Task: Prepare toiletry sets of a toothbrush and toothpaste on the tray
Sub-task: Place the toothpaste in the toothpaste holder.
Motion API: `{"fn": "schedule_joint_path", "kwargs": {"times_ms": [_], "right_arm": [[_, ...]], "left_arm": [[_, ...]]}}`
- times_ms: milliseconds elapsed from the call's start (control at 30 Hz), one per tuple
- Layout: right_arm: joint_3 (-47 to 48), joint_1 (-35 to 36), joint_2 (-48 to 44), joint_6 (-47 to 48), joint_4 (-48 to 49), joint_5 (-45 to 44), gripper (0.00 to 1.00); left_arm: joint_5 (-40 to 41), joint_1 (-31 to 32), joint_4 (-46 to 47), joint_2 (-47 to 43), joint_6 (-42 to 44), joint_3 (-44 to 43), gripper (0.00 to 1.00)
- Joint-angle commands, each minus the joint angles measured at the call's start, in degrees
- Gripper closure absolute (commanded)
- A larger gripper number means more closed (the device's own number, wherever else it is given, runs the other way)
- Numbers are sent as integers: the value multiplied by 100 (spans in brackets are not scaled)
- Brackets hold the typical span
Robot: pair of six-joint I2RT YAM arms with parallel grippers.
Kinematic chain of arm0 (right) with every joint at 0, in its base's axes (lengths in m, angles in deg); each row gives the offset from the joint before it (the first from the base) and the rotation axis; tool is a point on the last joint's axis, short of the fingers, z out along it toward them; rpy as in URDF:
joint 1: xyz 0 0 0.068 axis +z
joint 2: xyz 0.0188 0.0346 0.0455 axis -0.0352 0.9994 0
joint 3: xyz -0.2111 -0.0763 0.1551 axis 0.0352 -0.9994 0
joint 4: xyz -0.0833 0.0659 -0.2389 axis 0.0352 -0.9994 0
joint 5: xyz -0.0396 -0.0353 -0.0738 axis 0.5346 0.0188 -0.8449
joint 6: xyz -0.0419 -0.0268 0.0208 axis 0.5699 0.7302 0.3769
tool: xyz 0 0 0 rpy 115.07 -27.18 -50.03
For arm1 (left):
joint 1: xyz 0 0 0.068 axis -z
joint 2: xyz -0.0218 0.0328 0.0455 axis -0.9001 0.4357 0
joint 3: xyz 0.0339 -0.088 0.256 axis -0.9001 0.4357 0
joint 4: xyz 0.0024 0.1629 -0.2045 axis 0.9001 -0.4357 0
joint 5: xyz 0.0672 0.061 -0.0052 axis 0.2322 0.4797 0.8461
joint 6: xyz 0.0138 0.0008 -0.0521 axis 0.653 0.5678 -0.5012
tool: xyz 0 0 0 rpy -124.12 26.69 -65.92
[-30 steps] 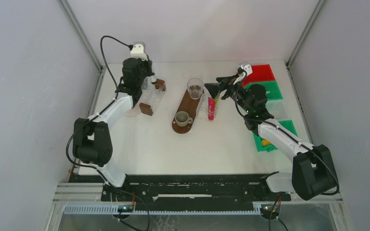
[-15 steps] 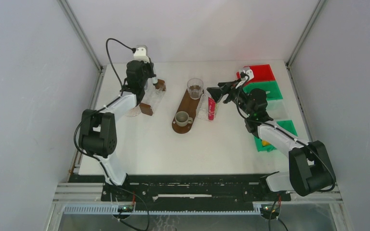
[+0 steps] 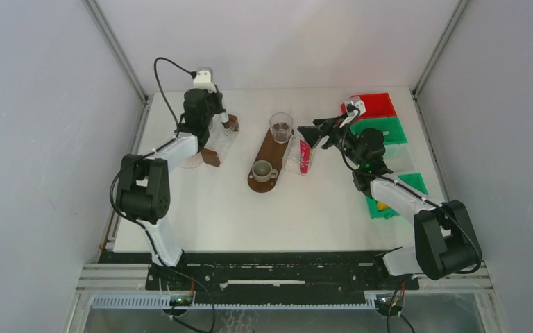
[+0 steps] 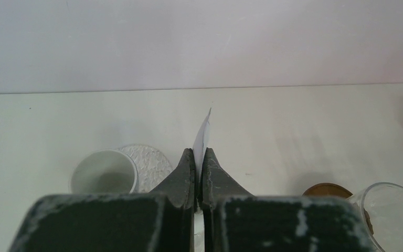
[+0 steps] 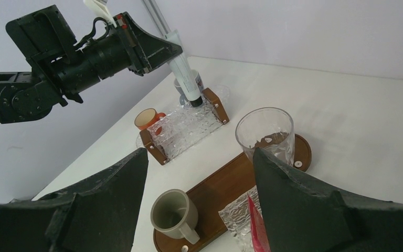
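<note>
My left gripper (image 3: 216,112) is shut on the flat end of a white tube with a dark cap (image 5: 187,79). The tube hangs cap-down over a ribbed glass tray with wooden ends (image 5: 184,125). In the left wrist view the gripper (image 4: 200,152) pinches the tube's white end (image 4: 204,131). The pink-red toothpaste (image 3: 305,157) stands in a textured glass holder (image 5: 236,216) beside the oval wooden tray (image 3: 272,149). My right gripper (image 3: 314,130) hovers open above it, holding nothing. The toothbrush is out of view.
On the wooden tray stand a grey mug (image 3: 263,170) and a clear glass (image 3: 281,127). An orange cup (image 5: 147,119) sits by the glass tray. A white cup (image 4: 105,171) sits near the left gripper. Red (image 3: 373,105) and green bins (image 3: 390,130) line the right edge.
The left arm's elbow swung inward and its gripper, still holding the white tube, moved lower. The right gripper sank a little.
</note>
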Motion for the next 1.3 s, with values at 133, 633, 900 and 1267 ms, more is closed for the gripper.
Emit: {"fn": "schedule_joint_path", "kwargs": {"times_ms": [133, 633, 900, 1267], "right_arm": [[-56, -59, 23, -95, 333, 66, 20], [-52, -73, 68, -124, 373, 90, 20], [-54, -82, 93, -129, 378, 97, 20], [-107, -121, 102, -207, 489, 115, 20]], "left_arm": [[-6, -55, 454, 21, -109, -249, 100], [11, -83, 355, 137, -193, -245, 100], [16, -106, 303, 231, -245, -229, 100], [51, -142, 298, 319, -333, -147, 97]]}}
